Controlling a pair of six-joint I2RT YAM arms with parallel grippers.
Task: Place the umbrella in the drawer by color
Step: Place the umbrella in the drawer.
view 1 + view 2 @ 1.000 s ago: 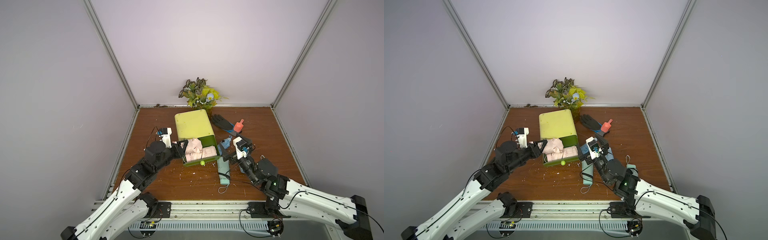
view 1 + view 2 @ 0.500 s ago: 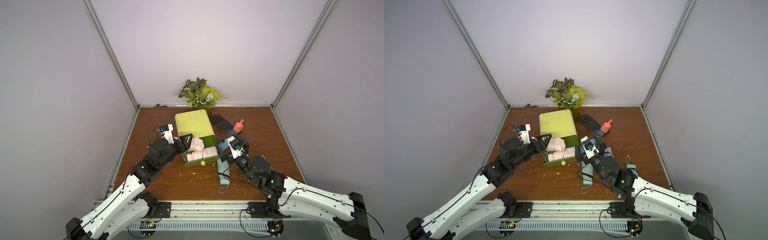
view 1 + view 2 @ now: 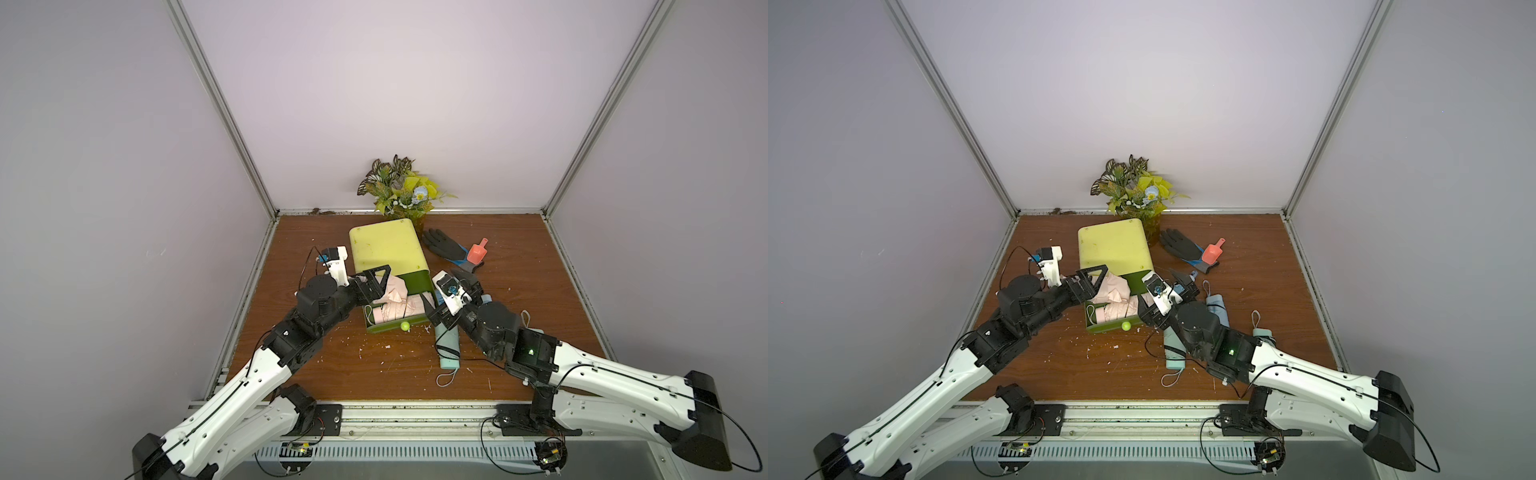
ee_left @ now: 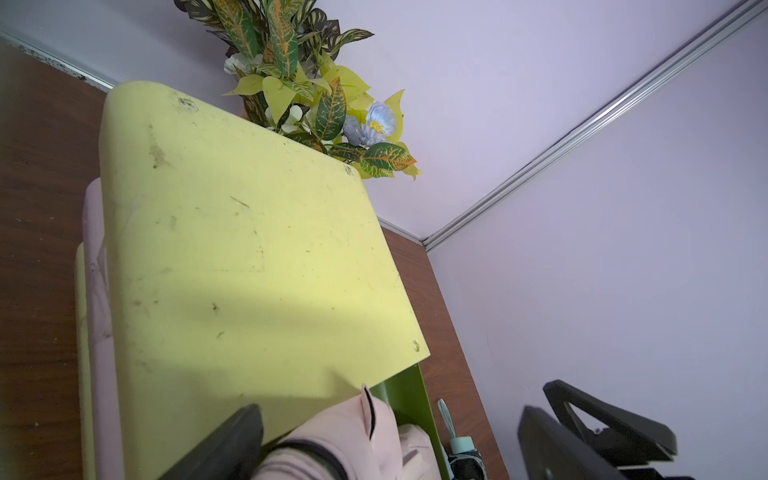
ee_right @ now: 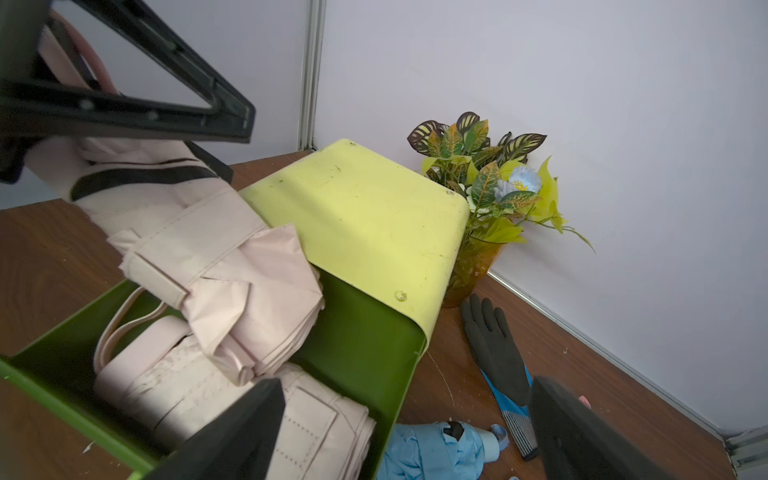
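The green drawer point(image 3: 388, 328) point(image 5: 365, 345) stands pulled out of its yellow-green cabinet point(image 3: 384, 249) point(image 4: 232, 249). Pink folded umbrellas point(image 3: 395, 311) point(image 5: 166, 390) lie flat in it. Another pink umbrella point(image 3: 392, 289) point(image 5: 216, 257) point(image 4: 345, 440) leans over them, its raised end between the jaws of my left gripper point(image 3: 379, 286) point(image 3: 1096, 286) point(image 4: 388, 446), which is open and not squeezing it. My right gripper point(image 3: 449, 296) point(image 5: 409, 436) is open, straddling the drawer's right wall with nothing held. A blue umbrella point(image 5: 432, 453) point(image 3: 1219, 307) lies just outside that wall.
A teal umbrella point(image 3: 448, 349) lies on the table under my right arm and another point(image 3: 1262, 332) sits further right. A black glove point(image 3: 442, 245), a red scoop point(image 3: 478, 251) and a potted plant point(image 3: 403, 191) stand at the back. White crumbs litter the wood.
My left gripper has opened from a grip on the pink umbrella, which now leans on the drawer's contents. The right arm has slid left toward the drawer.
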